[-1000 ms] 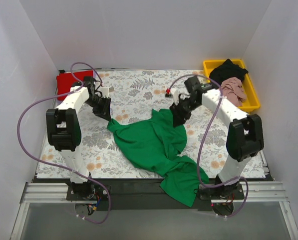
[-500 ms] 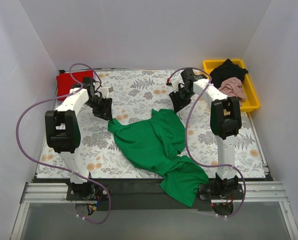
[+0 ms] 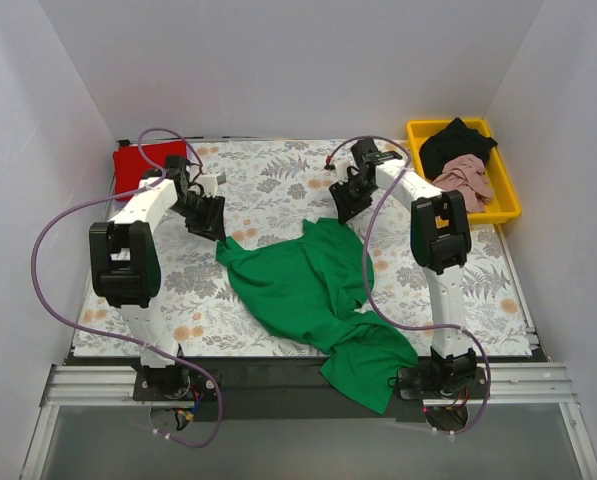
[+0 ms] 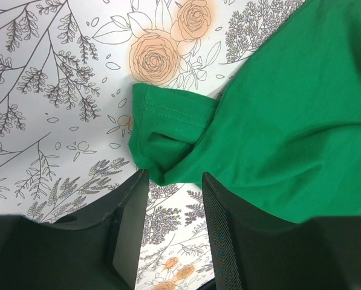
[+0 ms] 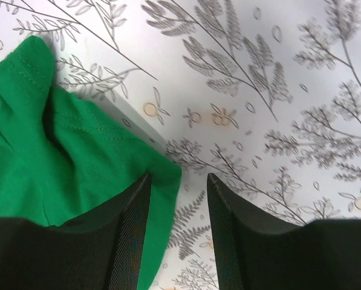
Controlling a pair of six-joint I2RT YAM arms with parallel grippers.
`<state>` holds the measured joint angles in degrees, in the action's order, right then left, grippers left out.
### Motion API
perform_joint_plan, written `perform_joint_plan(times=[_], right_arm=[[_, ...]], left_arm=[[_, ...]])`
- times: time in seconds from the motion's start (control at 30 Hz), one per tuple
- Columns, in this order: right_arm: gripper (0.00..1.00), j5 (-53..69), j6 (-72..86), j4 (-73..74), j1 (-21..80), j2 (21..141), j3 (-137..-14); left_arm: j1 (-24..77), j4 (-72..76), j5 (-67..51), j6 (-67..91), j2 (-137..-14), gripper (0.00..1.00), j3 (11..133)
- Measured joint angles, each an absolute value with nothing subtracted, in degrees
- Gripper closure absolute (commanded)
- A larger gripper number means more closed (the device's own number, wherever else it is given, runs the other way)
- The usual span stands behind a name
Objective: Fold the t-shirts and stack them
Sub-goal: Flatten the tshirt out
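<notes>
A bright green t-shirt (image 3: pixel 303 290) lies crumpled in the middle of the floral cloth, its lower part hanging over the front edge. My left gripper (image 3: pixel 214 229) is open at the shirt's left sleeve; in the left wrist view the gripper (image 4: pixel 175 181) has the sleeve's fold (image 4: pixel 168 130) just past its tips. My right gripper (image 3: pixel 341 207) is open at the shirt's far edge; in the right wrist view the gripper (image 5: pixel 178 181) has a green corner (image 5: pixel 65 157) under its left finger (image 5: pixel 132 229). A red t-shirt (image 3: pixel 138 160) lies at the back left. Black (image 3: pixel 456 140) and pink (image 3: pixel 468 176) t-shirts lie in the tray.
A yellow tray (image 3: pixel 506 205) stands at the back right corner. The grey-and-orange floral cloth (image 3: pixel 278 180) covers the table. White walls close in the left, back and right sides. Purple cables loop from both arms.
My right gripper has moved back, from over the shirt's far right edge to just beyond it, and its arm has swung. The left gripper has barely moved.
</notes>
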<state>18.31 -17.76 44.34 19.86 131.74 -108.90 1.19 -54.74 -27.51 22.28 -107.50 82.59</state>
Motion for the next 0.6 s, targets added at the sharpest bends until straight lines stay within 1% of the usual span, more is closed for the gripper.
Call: perform_joint_plan(times=[0.13,0.23,0.27,0.3,0.33,0.37,0.6], right_arm=[[0.53,17.9,-17.5,42.4,21.8,131.7,-108.2],[0.65,17.3,-17.5,40.6,22.9,130.9,-106.6],[0.77,17.2,-17.5,40.1,23.1,130.6,-105.9],[0.82,17.3,-17.5,39.7,23.3,130.3,-105.3],[0.96,17.5,-17.5,39.3,23.4,130.0,-104.6],[0.99,18.0,-17.9,38.9,23.4,129.5,-103.7],[0.99,18.7,-19.7,40.0,23.2,123.7,-96.9]], left_arm=[[1.2,-54.3,-27.5,22.4,-106.9,0.59,81.3],[1.1,-54.2,-27.5,22.4,-106.7,0.59,80.7],[1.0,-54.1,-27.5,22.4,-106.6,0.58,80.5],[0.9,-54.0,-27.4,22.4,-106.5,0.58,80.4],[0.8,-54.0,-27.4,22.5,-106.4,0.58,80.3],[0.8,-54.0,-27.4,22.5,-106.4,0.58,80.3],[0.5,-53.7,-27.4,23.0,-106.4,0.58,80.3]])
